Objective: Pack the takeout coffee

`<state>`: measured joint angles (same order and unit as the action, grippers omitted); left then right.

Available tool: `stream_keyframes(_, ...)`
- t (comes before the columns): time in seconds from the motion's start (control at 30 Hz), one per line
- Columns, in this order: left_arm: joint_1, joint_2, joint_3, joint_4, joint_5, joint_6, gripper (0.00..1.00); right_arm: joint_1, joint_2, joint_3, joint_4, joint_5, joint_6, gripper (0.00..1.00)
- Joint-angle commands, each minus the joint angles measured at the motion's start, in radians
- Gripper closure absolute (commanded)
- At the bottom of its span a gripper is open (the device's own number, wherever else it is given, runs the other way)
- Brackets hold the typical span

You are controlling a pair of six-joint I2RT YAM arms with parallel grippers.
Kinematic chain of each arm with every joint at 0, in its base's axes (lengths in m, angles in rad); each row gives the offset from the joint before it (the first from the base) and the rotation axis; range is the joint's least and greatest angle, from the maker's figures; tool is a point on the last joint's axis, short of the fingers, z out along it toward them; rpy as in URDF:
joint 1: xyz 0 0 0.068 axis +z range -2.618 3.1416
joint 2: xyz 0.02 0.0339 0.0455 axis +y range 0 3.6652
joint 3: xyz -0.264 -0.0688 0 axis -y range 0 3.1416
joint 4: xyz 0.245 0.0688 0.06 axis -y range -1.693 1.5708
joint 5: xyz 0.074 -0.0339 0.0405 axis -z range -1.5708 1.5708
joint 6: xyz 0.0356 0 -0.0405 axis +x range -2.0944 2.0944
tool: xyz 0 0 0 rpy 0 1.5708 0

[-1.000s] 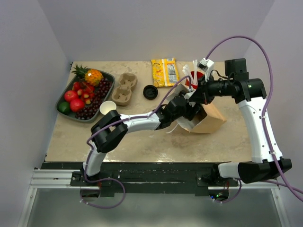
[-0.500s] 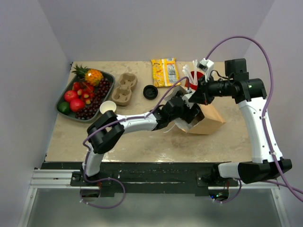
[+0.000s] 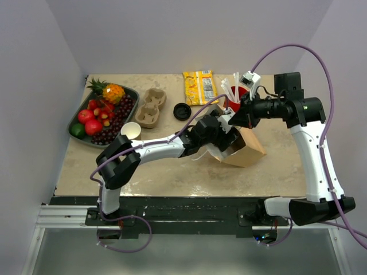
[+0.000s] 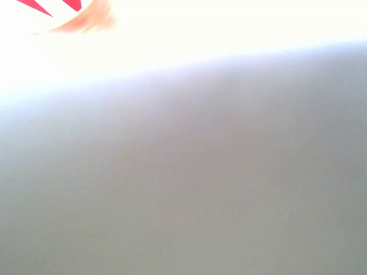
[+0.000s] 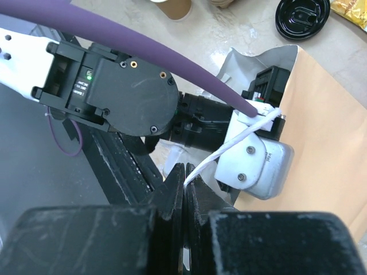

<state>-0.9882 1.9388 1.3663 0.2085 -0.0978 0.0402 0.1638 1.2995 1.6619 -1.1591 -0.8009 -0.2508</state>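
A brown paper bag (image 3: pixel 250 150) lies on its side at the table's middle right, its mouth facing left. My right gripper (image 5: pixel 184 172) is shut on the bag's white twisted handle (image 5: pixel 229 150) and holds it up at the mouth. My left arm's wrist (image 3: pixel 213 130) reaches into that mouth, and its fingers are hidden inside the bag. The left wrist view is a washed-out grey blur showing no fingers. The takeout coffee is hidden from every view.
A lidless paper cup (image 3: pixel 131 130) and a loose black lid (image 3: pixel 182 111) sit left of the bag. Behind them are a cardboard cup carrier (image 3: pixel 150 106), a fruit tray (image 3: pixel 77 117), a yellow snack packet (image 3: pixel 199 87) and a red cup of white straws (image 3: pixel 235 94).
The left arm has drawn back slightly to the left. The bag has shifted a little left and toward the near edge. The right gripper stays shut on the handle.
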Motion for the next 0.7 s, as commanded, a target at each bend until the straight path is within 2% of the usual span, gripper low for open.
stream_keyframes(0.0, 0.014, -0.096, -0.019, -0.067, 0.076, 0.050, 0.01, -0.007, -0.042, 0.033, 0.022, 0.005, 0.058, 1.00)
stream_keyframes(0.33, 0.014, -0.124, 0.049, -0.141, 0.161, 0.112, 0.01, -0.125, -0.037, 0.021, 0.096, 0.006, 0.108, 1.00)
stream_keyframes(0.67, 0.014, -0.106, 0.160, -0.152, 0.178, 0.151, 0.01, -0.188, -0.020, -0.007, 0.079, 0.051, 0.058, 1.00)
